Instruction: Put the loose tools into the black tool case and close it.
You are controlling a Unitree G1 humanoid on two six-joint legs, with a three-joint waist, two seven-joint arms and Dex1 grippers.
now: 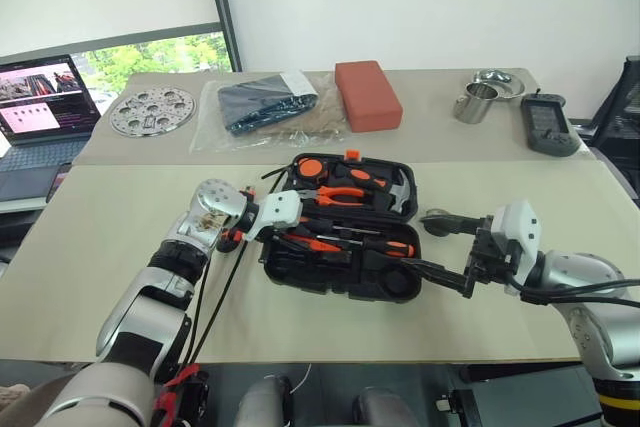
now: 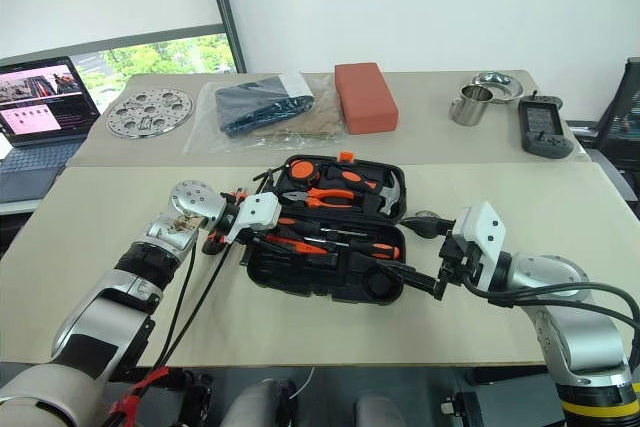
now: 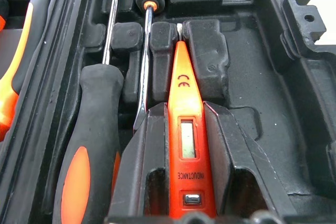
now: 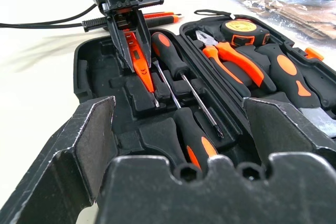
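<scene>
Slim orange screwdriver going into its slot in the open case

The left gripper (image 4: 127, 35), jaws clamped on the slim all-orange screwdriver (image 3: 185, 124), holds it over the near half of the black tool case (image 1: 345, 277) mid-worktop; released tilted, it could ride up on the slot ribs and block the lid. Two orange-and-black screwdrivers (image 4: 178, 69) crowd alongside. The right gripper (image 1: 455, 277), jaws apart, waits at the case's right end.

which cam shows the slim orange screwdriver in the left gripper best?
Left wrist view: the slim orange screwdriver sits close up between the left gripper fingers. Right wrist view shows it smaller over the black tool case; head views barely.
</scene>
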